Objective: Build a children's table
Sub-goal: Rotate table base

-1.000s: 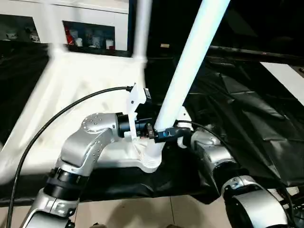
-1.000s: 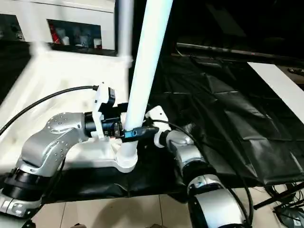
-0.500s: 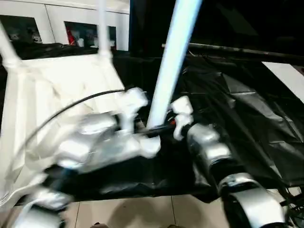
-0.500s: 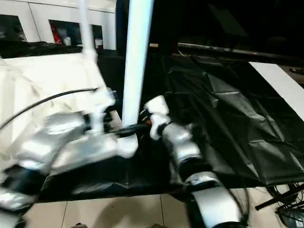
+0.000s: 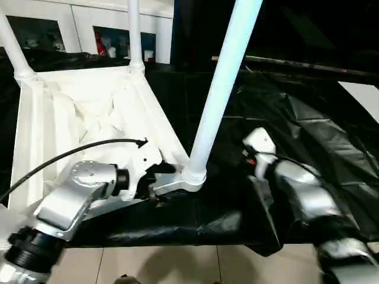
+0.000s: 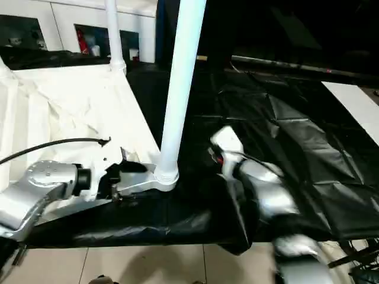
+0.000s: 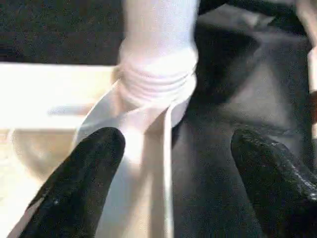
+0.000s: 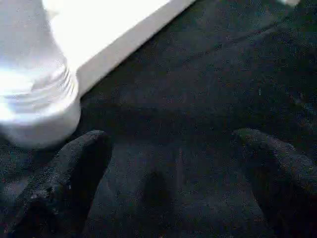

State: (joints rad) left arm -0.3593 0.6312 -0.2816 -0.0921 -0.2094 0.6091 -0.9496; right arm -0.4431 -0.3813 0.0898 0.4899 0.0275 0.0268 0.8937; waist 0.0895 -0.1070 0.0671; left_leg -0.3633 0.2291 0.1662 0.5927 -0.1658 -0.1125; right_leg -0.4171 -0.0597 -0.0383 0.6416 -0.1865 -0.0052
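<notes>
The children's table top (image 5: 77, 118) lies upside down on the black cloth, ribbed side up. Three white legs stand in its corner sockets: two at the far corners (image 5: 135, 35) and a long one (image 5: 222, 89) in the near right socket (image 5: 192, 175). My left gripper (image 7: 168, 163) is open, low beside that socket. Its black fingers (image 7: 84, 173) stand wide apart, with the leg's threaded base (image 7: 156, 74) just ahead between them. My right gripper (image 8: 173, 183) is open over the black cloth, to the right of the leg base (image 8: 34, 109) and apart from it.
Black cloth (image 5: 308, 118) drapes the large table, and its front edge drops to a tiled floor (image 5: 177, 266). A white glass-door cabinet (image 5: 112, 41) stands behind. My left arm's cable (image 5: 59, 160) arcs over the table top. A white panel (image 5: 361, 94) lies far right.
Both grippers have come off the near leg. My right arm drew back to the right and my left gripper dropped beside the socket. The leg stands more upright, and the camera view has shifted.
</notes>
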